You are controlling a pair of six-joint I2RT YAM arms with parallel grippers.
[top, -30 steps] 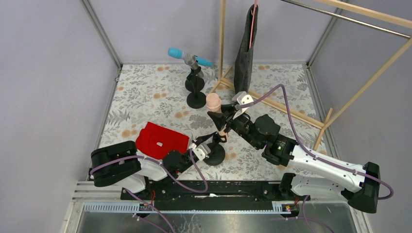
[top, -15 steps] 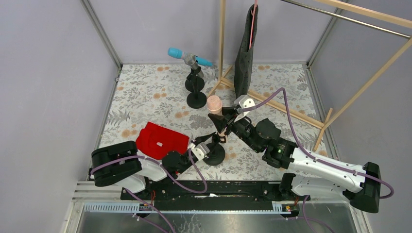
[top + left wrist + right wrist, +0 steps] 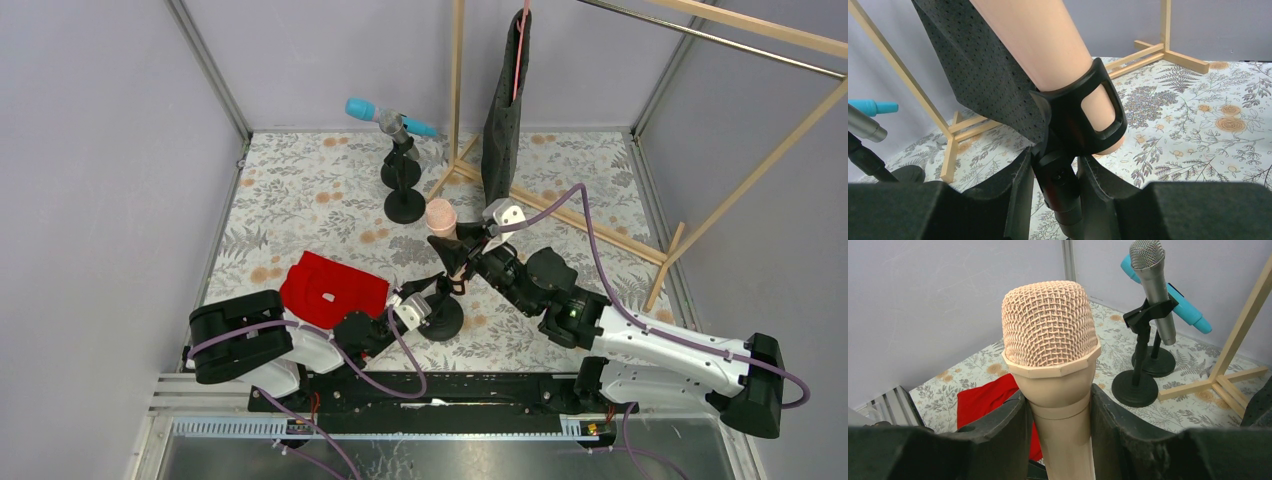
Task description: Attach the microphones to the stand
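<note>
Red cloth (image 3: 333,288) L of front stand (image 3: 446,322).

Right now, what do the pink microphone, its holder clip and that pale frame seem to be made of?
Pink microphone: smooth matte body, likely plastic; the head is woven mesh, probably painted metal. Clip on the stand: black, slightly glossy, apparently moulded plastic. Frame: bare pale wood, judging by its colour and square-cut bars.

The left arm (image 3: 310,350) and right arm (image 3: 680,345) share one build: glossy white link shells between bulky black joint housings, with purple cables (image 3: 580,186) looping alongside. A small green light (image 3: 573,312) glows on the right forearm. The left gripper (image 3: 1055,170) and right gripper (image 3: 1060,405) have broad, matte black fingers.
</note>
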